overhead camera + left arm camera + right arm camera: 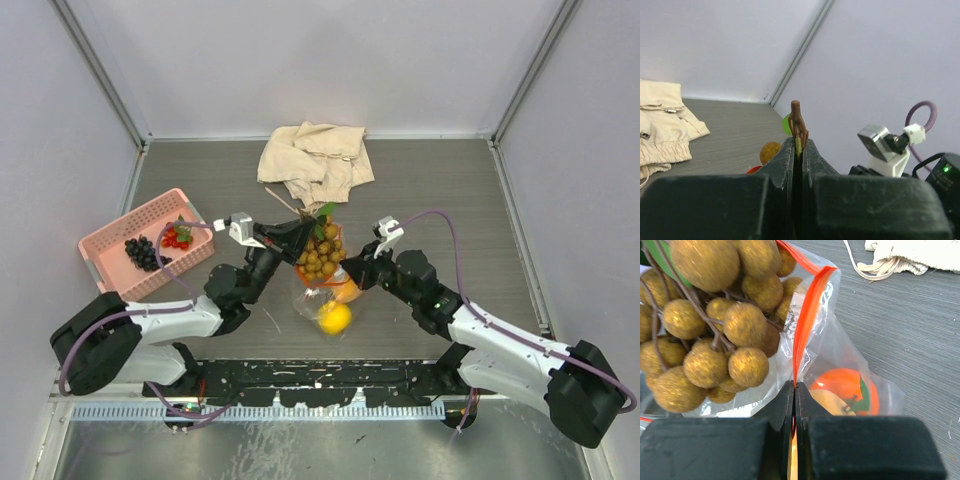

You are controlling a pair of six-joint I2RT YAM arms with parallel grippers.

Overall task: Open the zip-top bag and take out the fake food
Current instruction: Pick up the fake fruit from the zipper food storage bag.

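A: What is each gripper holding?
B: The left gripper (798, 150) is pinching the stem (797, 117) of the berry cluster (715, 330), which is hanging just beyond its tips at the bag mouth. The right gripper (794, 390) is pinching the zip strip (807, 315) of the zip-top bag (850, 350), so the bag is standing open
A: What is remaining?
B: The orange fruit (842, 390) is sitting inside, just ahead of the right jaws, and apparently the lemon (335, 318) too; the grapes (143, 252) are already lying in the pink basket (95, 260)

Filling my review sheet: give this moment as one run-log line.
left fingers: shut on berry cluster stem | right fingers: shut on zip-top bag strip | berry cluster: partly out of bag | orange: inside bag
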